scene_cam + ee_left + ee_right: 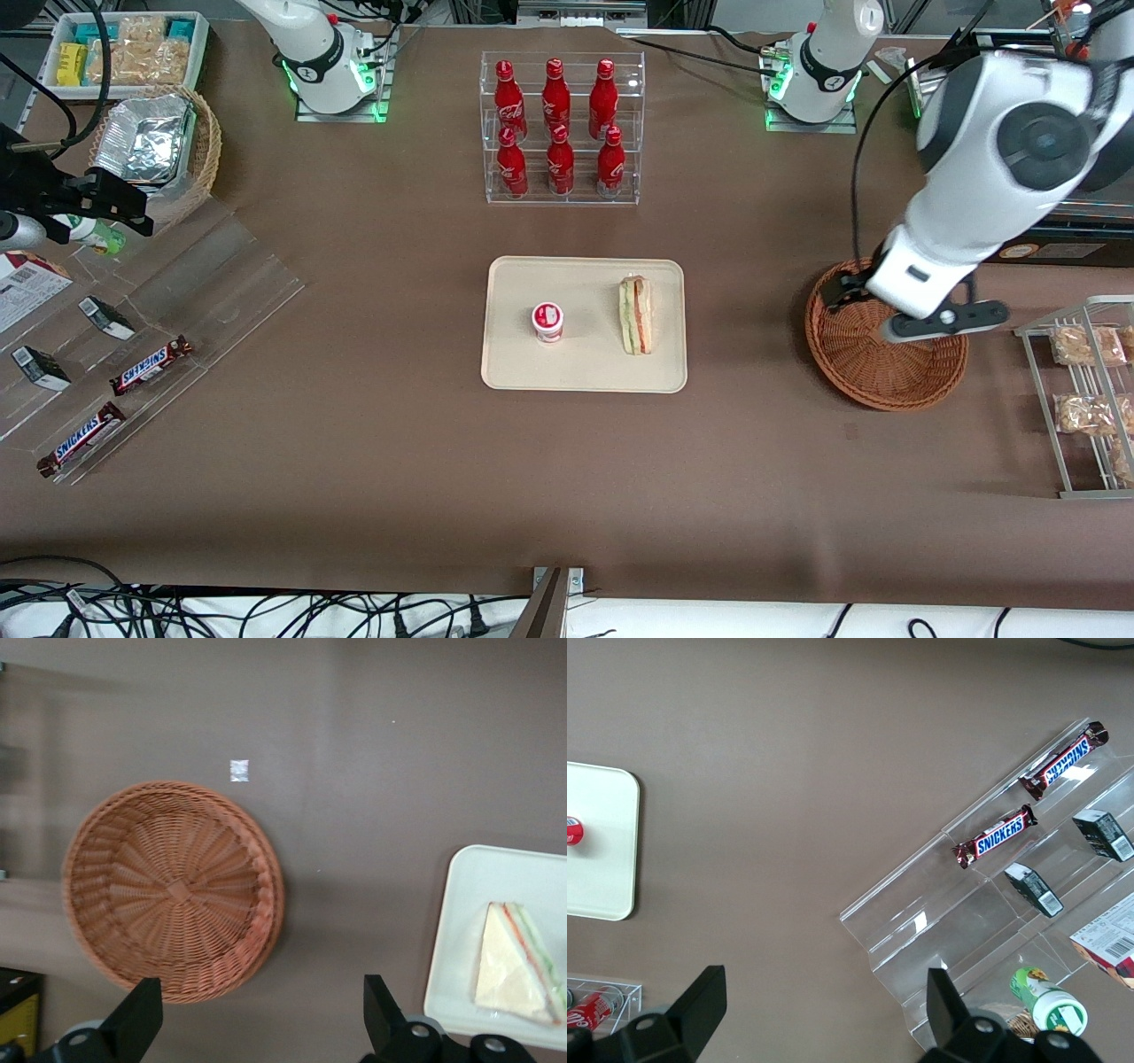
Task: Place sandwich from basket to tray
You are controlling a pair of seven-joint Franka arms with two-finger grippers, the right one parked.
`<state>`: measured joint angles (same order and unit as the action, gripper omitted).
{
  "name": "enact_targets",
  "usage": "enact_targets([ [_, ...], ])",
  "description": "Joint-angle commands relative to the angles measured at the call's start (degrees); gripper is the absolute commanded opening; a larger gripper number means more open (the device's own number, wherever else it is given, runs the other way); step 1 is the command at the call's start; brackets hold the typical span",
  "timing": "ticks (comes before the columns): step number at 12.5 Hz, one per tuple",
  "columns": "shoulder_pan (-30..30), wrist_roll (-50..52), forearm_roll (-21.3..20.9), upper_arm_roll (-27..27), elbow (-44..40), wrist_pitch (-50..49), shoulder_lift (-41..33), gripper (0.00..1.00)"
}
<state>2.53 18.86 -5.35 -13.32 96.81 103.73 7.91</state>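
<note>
The sandwich [635, 315] [518, 966], a pale wedge with green and pink layers, lies flat on the cream tray [585, 368] [461, 930], on the half toward the working arm's end. The reddish-brown wicker basket [886, 372] [168, 890] stands beside the tray toward the working arm's end of the table and holds nothing. My gripper [842, 291] [261, 992] hangs above the basket's rim on the side toward the tray. It is open, with nothing between its black fingers [140, 1014].
A small red-and-white cup [547, 322] stands on the tray beside the sandwich. A clear rack of red bottles [561, 128] is farther from the front camera. A wire rack of bagged snacks [1085, 399] stands beside the basket. A foil scrap [239, 770] lies near it.
</note>
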Motion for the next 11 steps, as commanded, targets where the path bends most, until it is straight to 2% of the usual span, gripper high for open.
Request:
enact_targets([
  [1, -1.7, -8.6, 2.9, 4.9, 1.0, -4.9, -5.3, 1.00],
  [3, -1.9, -12.0, 3.6, 6.1, -0.5, -8.3, -6.8, 1.00],
  [5, -1.9, -16.1, 7.1, 7.6, -4.2, -12.9, -6.6, 1.00],
  [11, -2.4, -16.5, 7.4, 6.7, -5.0, -15.0, -6.9, 1.00],
])
